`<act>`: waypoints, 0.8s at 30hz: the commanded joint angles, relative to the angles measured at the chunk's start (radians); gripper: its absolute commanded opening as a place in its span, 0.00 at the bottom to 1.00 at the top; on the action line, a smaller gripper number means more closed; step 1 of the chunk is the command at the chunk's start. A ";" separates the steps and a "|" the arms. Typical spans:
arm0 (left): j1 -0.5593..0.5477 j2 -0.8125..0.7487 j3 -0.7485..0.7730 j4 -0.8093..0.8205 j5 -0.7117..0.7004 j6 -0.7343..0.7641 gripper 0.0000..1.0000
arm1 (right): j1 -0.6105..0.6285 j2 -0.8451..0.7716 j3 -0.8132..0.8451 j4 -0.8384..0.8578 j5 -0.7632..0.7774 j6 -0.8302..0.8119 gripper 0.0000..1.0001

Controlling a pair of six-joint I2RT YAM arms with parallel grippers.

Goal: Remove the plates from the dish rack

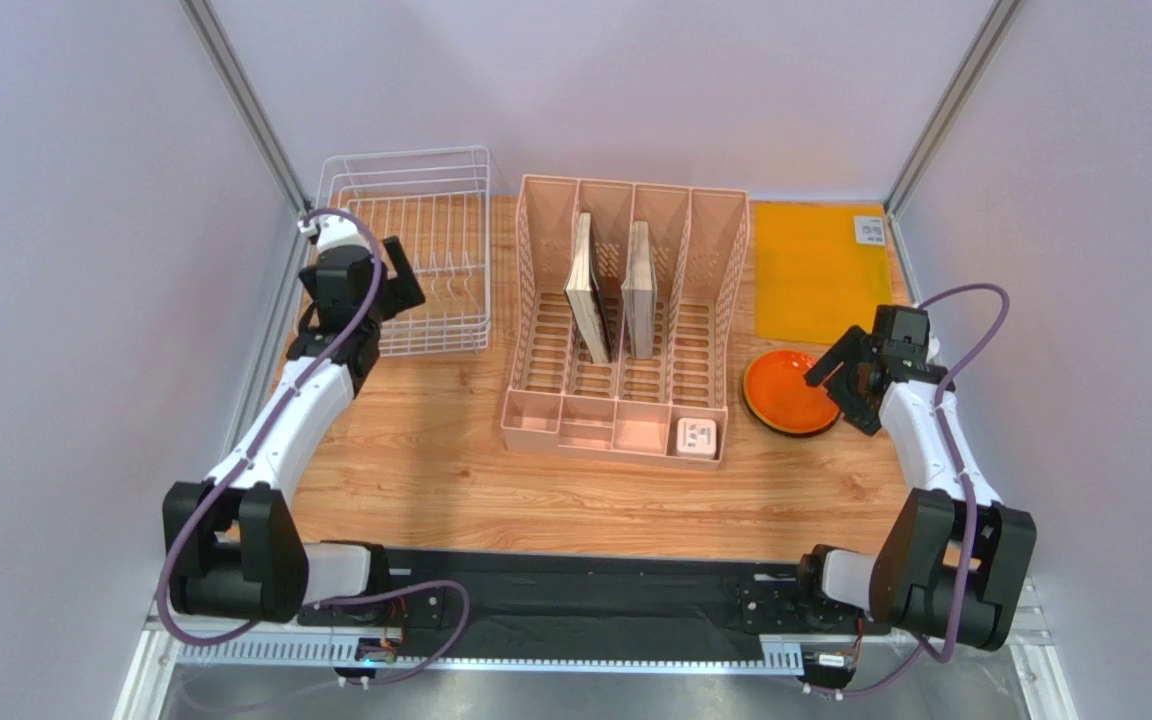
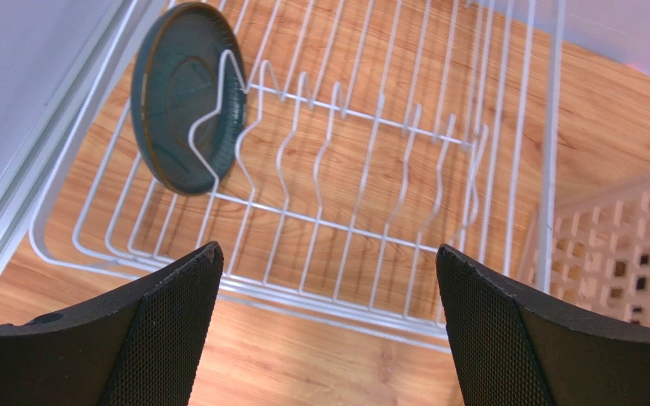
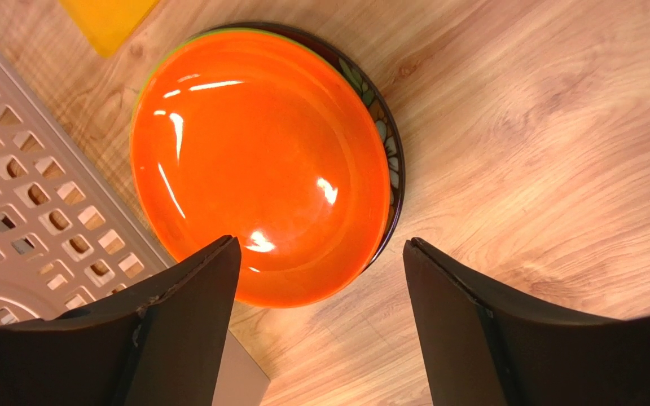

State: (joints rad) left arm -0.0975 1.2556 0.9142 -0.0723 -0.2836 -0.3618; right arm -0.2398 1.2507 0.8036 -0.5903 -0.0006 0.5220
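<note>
Left gripper (image 2: 328,262) is hovering wide open at the rack's (image 1: 402,255) near edge, the blue plate (image 2: 186,97) inside is waiting, hemmed by wire prongs, while far right of the rack, past the organiser (image 1: 620,323), the right gripper (image 3: 322,249) is hanging unclenched over the orange plate (image 3: 261,161) topping the stack (image 3: 385,144).

Glossy orange plate (image 3: 261,161), matt slate-blue plate (image 2: 167,93), white wire dish rack (image 1: 440,225), wood-grain table (image 3: 515,127), pink plastic organiser (image 1: 717,285)
</note>
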 commanded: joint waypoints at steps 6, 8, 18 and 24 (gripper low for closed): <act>0.152 0.120 0.126 0.114 0.006 0.004 0.98 | 0.027 -0.108 0.140 -0.039 0.044 -0.014 0.76; 0.166 0.142 0.137 0.144 -0.035 0.024 0.99 | 0.028 -0.105 0.157 -0.039 0.027 -0.013 0.76; 0.269 0.330 0.258 0.146 0.001 0.035 0.95 | 0.030 -0.062 0.190 -0.026 0.016 -0.011 0.75; 0.297 0.404 0.275 0.172 0.061 0.030 0.89 | 0.031 -0.047 0.197 -0.020 0.016 0.001 0.75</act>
State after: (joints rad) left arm 0.1795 1.6310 1.1458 0.0494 -0.2710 -0.3359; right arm -0.2157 1.2007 0.9554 -0.6392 0.0238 0.5190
